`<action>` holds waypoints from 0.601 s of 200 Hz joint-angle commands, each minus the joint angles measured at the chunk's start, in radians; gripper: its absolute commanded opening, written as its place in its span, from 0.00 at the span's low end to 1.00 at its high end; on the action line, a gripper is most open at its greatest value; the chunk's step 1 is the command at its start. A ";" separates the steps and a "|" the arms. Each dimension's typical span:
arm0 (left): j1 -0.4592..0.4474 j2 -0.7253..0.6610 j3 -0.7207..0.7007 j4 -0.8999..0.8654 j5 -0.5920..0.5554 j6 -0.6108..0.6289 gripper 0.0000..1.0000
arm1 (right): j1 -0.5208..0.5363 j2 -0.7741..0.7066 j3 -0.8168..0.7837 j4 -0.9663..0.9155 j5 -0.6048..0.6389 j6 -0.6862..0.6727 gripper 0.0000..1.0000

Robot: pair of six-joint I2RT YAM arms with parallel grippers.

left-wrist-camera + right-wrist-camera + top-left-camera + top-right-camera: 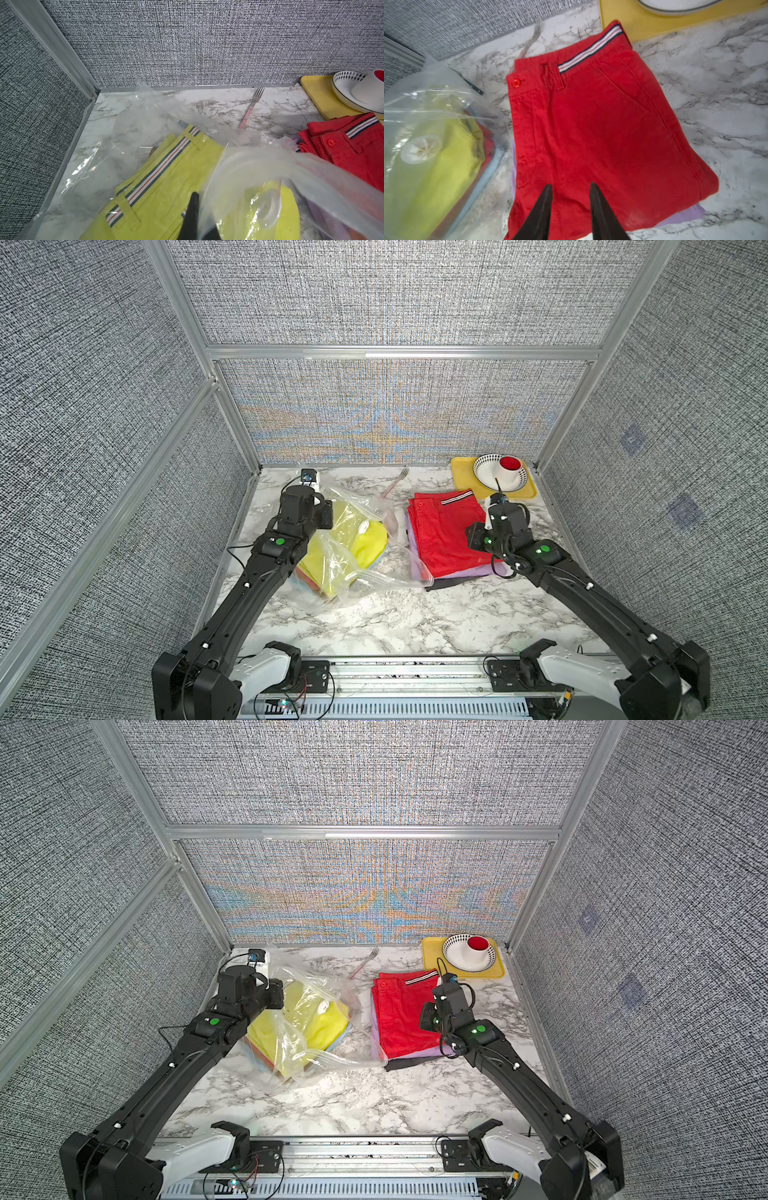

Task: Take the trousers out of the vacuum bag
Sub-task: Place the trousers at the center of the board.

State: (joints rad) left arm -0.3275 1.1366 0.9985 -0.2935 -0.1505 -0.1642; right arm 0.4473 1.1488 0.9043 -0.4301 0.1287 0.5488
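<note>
The see-through vacuum bag [361,572] [303,1056] lies left of centre, its white valve [363,526] [421,148] on top. Inside it, yellow trousers [368,545] [158,176] lie over an orange pair [309,585] and a light blue pair [488,172]. My left gripper [199,199] is shut on the bag's film [259,162], lifting it over the yellow pair. To the right, outside the bag, red trousers [444,531] [591,135] with a striped waistband top a lilac pair [478,571] and a dark grey pair [453,583]. My right gripper [571,187] hangs open just above the red cloth, holding nothing.
A fork [397,481] [252,106] lies near the back wall between bag and stack. A yellow tray [461,477] in the back right corner carries a patterned bowl [484,472] with a red-lined cup [510,470]. Walls close in the left, back and right sides.
</note>
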 commanded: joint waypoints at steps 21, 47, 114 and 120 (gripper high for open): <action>0.001 -0.015 0.006 0.002 0.005 0.004 0.00 | 0.003 0.105 -0.043 0.080 -0.053 0.012 0.34; 0.001 -0.017 0.006 0.001 0.000 0.006 0.00 | 0.016 0.137 -0.083 0.131 -0.093 0.036 0.34; 0.002 -0.008 0.011 0.001 0.010 0.003 0.00 | 0.075 0.242 -0.128 0.160 -0.109 0.051 0.36; 0.001 -0.009 0.011 0.001 0.010 0.003 0.00 | 0.082 0.245 -0.125 0.158 -0.106 0.052 0.36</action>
State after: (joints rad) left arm -0.3275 1.1294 1.0019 -0.3004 -0.1478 -0.1612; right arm 0.5106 1.3781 0.7784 -0.2737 0.0345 0.5896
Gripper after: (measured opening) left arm 0.049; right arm 0.357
